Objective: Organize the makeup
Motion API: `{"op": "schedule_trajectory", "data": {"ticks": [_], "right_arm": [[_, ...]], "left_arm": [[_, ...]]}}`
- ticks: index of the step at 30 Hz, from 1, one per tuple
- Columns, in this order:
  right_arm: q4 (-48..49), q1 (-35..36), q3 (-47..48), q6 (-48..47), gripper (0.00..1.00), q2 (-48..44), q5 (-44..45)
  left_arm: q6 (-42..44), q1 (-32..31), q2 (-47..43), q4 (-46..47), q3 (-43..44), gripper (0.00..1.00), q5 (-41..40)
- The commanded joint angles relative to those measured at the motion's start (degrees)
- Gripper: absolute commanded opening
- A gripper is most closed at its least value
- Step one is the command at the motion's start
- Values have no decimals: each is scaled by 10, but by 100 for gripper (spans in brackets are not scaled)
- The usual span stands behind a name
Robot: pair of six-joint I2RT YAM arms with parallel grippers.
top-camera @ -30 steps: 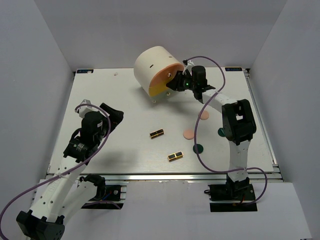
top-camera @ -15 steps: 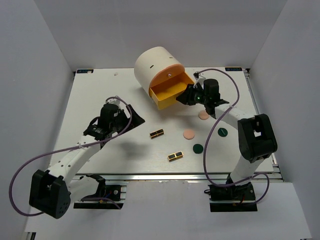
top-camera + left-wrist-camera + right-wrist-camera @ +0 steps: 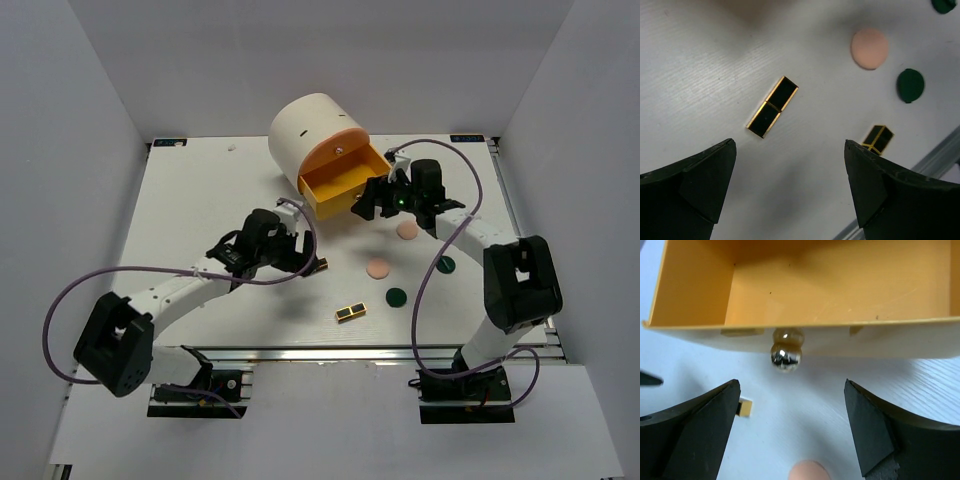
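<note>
**Left wrist view: open claw over a chunky black-and-gold bar**

The left claw (image 3: pixel 790 150) hangs with its jaws wide apart and nothing between them. The nearer bar (image 3: pixel 772 106) lies flat on the worktop (image 3: pixel 700 60) just past the gap, towards 11 o'clock, with its long side running from 1 to 7 o'clock. A second bar (image 3: pixel 878 138) sits at 3 o'clock, close by the claw's right finger. A peach disc (image 3: pixel 869 48) and a green disc (image 3: pixel 910 85) lie at 1 to 2 o'clock, apart from each other.

The right claw (image 3: pixel 790 390) is likewise spread and empty. It faces the knob (image 3: pixel 785 354) of the drawer (image 3: pixel 805 285), which stands pulled out, and no makeup shows in the part of it on view. Seen from above, the drawer juts from the cylinder (image 3: pixel 310 125) at 12 o'clock on the worktop.

I'd judge the bar light, stiff and about as tall as it is wide, and its glossy face and gold rim are likely slippery. The best hold looks to be across the short width at the middle seam, with the fingers turned square to the long sides and brought right down to the worktop. A pinch near one end could spin it or make it skid. The discs look thinner and offer less edge to grip.
</note>
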Motion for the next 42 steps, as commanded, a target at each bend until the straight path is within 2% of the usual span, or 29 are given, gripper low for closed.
{"op": "schedule_trajectory", "data": {"ticks": [1, 3, 6, 9, 12, 15, 18, 19, 25, 28, 29, 32, 34, 37, 38, 39, 41, 42], "right_arm": [[-79, -16, 9, -116, 89, -64, -25], [-166, -34, 17, -209, 89, -82, -79], [-202, -94, 8, -275, 89, -117, -202], [-224, -130, 5, -327, 89, -144, -255], [-278, -136, 12, -370, 89, -162, -273], [-284, -136, -3, -386, 89, -182, -278], [-280, -136, -10, -386, 89, -189, -280], [-280, -136, -10, -385, 89, -190, -281], [-290, -136, -3, -409, 89, -192, -293], [-323, -136, -1, -492, 89, -198, -302], [-329, -135, -2, -514, 89, -201, -302], [-341, -136, -20, -602, 89, -229, -299], [-292, -136, -67, -640, 89, -269, -292], [-181, -136, -140, -609, 89, -324, -274], [-179, -136, -145, -610, 90, -330, -281], [-192, -136, -142, -618, 85, -331, -292], [-279, -134, -112, -669, 76, -318, -323], [-310, -131, -99, -684, 62, -303, -331]], "left_arm": [[112, -9, 48, 16, 38, 97, -24], [138, -18, 90, 18, 49, 95, -27], [164, -30, 137, 34, 56, 95, -45], [176, -38, 180, 42, 71, 93, -63], [176, -44, 203, 52, 79, 92, -105], [176, -50, 225, 55, 84, 88, -113], [175, -57, 231, 57, 74, 78, -114], [174, -57, 232, 58, 66, 70, -115], [161, -63, 199, 84, 24, 46, -126], [151, -65, 171, 79, 22, 33, -126], [148, -66, 162, 70, 25, 23, -125], [132, -75, 116, 50, 43, 15, -123], [126, -81, 77, 37, 72, 8, -115], [127, -84, 48, -2, 137, 1, -98], [133, -85, 45, -6, 156, 0, -94], [138, -85, 43, -11, 193, 0, -94], [162, -85, 52, -21, 231, 0, -94], [170, -85, 60, -26, 252, 0, -94]]}}
